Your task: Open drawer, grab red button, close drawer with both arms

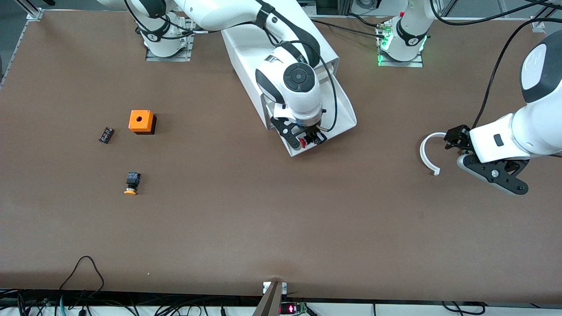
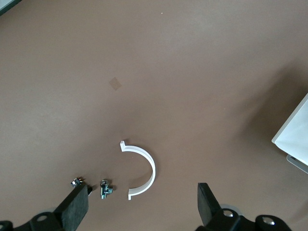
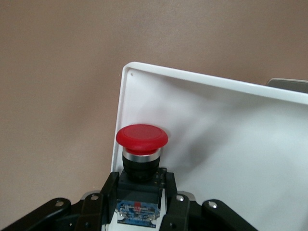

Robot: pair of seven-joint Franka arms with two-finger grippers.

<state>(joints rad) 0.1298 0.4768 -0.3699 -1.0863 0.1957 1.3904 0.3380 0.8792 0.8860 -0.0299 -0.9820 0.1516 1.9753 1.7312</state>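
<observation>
The white cabinet (image 1: 246,48) stands between the arm bases with the drawer (image 1: 344,112) pulled out toward the front camera. My right gripper (image 1: 307,140) is over the drawer's front end and is shut on the black body of the red-capped button (image 1: 303,142). In the right wrist view the red cap (image 3: 142,137) points away from the gripper (image 3: 139,192), over the tray's corner (image 3: 231,144). My left gripper (image 1: 455,139) is open and empty, high over the table at the left arm's end, beside a white arc piece (image 1: 425,151).
An orange box with a hole (image 1: 141,121), an orange-capped button (image 1: 131,183) and a small black part (image 1: 106,134) lie toward the right arm's end. In the left wrist view the arc (image 2: 149,166) and two small metal fittings (image 2: 106,188) lie between the open fingers (image 2: 77,207).
</observation>
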